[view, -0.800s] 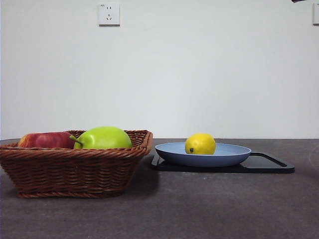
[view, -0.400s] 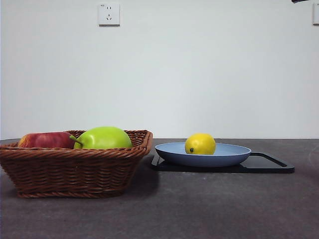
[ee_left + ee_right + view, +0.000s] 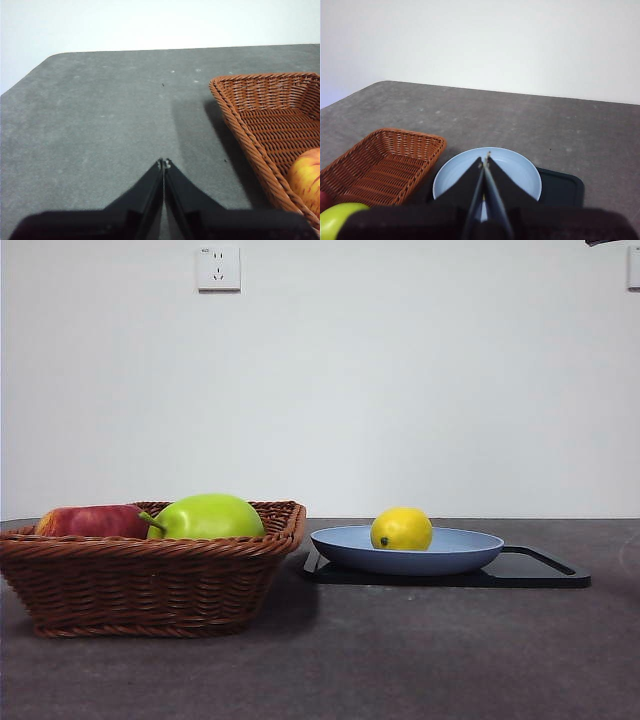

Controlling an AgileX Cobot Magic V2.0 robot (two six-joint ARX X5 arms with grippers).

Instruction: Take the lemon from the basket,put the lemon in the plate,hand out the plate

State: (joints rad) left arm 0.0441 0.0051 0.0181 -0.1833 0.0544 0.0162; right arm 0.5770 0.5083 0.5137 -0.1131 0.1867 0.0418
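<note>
Nothing on the desk has shifted over the last second: fruit, wicker and plate sit exactly where they did, and only a black tip shows at the top right corner of the front view.

On the left stands the wicker basket, holding a red apple and a green stemmed fruit. The left hand hangs above bare desk just beside the basket, its jaws clenched together on nothing.

Just right of the basket, the light blue plate rests on a flat black tray, and the lemon lies in the plate, left of its middle. So the lemon's move looks done and handing out the plate is what remains. The right hand hovers above the plate, jaws likewise pressed shut and empty.

The plate looks like light, stiff, matte plastic, so it should lift easily, and the raised rim is the natural place to pinch. I would take the rim on the side away from the lemon. The lemon is round and loose, so it will likely roll if the plate tips. Keeping the plate level matters more than grip force.
</note>
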